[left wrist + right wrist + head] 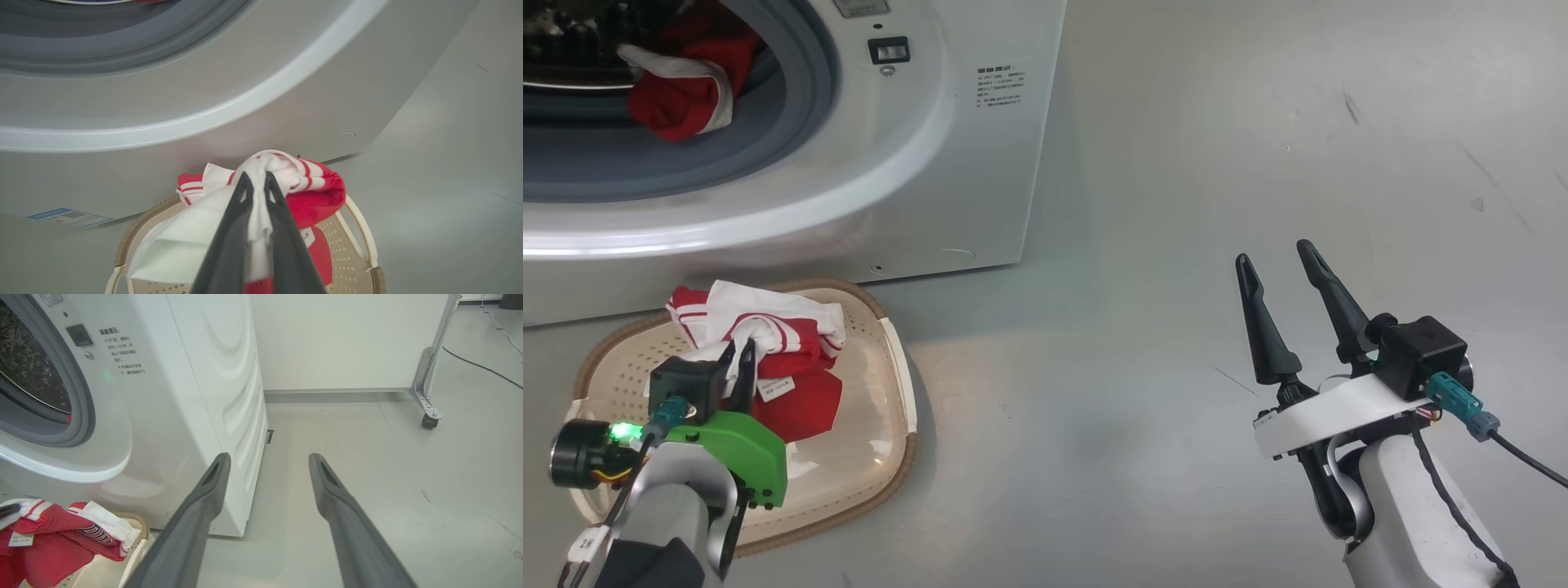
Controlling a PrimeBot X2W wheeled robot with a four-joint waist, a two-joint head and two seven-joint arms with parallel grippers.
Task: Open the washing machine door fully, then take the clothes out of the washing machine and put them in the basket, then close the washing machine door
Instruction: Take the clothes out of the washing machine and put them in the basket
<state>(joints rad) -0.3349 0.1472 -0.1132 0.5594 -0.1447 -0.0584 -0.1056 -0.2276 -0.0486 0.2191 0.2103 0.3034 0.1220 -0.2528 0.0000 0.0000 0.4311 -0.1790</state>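
Lowering the left gripper (255,177) is my job now, I judge: it is pinching the white trim of a red garment (318,196) just above the cream basket (359,222), which is sitting on the floor (1135,367) just in front of the washing machine (980,163). I am planning to release only once the cloth is bunching inside the rim. The right gripper (1278,255) is hanging wide and empty; a second red garment (678,98) is lying in the drum (564,33).

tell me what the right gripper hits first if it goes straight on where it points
Most likely the bare floor just beside the washer. The open right gripper aims past the washer's side panel, not at it. Its near finger could run close to that side, but depth is unclear.
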